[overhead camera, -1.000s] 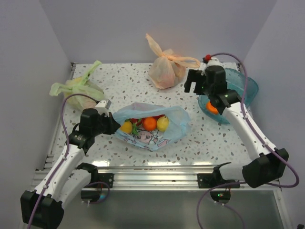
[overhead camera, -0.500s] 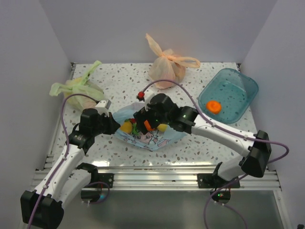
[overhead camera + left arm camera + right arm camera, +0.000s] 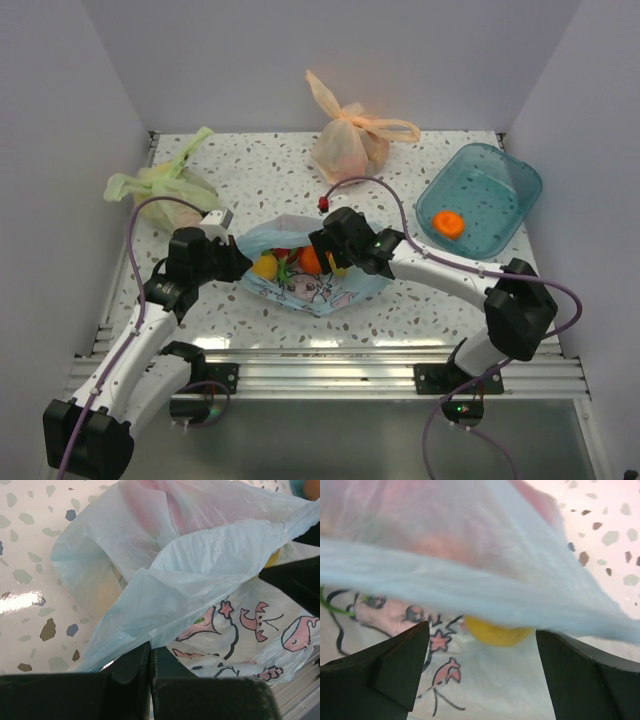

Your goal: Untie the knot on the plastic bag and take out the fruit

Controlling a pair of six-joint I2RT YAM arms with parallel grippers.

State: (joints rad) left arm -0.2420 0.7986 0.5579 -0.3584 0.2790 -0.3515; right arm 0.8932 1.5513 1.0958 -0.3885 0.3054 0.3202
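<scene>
The right gripper [image 3: 320, 252] hangs over the open mouth of the bag [image 3: 322, 292], its jaws spread wide and nothing between them. Through its wrist camera I see the two dark fingers [image 3: 395, 672] standing apart on either side of a yellow fruit [image 3: 497, 632], which lies under a fold of the pale blue film, not touched by either finger. Just beside the gripper, from above, an orange fruit [image 3: 310, 261] sits in the middle of the bag, with a red fruit [image 3: 283, 254] behind it and a second yellow one [image 3: 265, 267] toward the left edge.

The left gripper [image 3: 238, 262] is at the bag's left rim. Its fingers [image 3: 130, 672] are pressed together, and the edge of the film runs down into the seam between them, so it holds the bag by the rim. The cartoon print faces up on the near side.

The bag stands open in the middle of the speckled table [image 3: 260, 170], close to the front edge. To the right, well apart, a teal tub [image 3: 515, 170] holds a lone orange fruit [image 3: 449, 222]. A knotted orange bag [image 3: 345, 148] stands at the back, and a knotted green bag [image 3: 160, 185] at the back left.
</scene>
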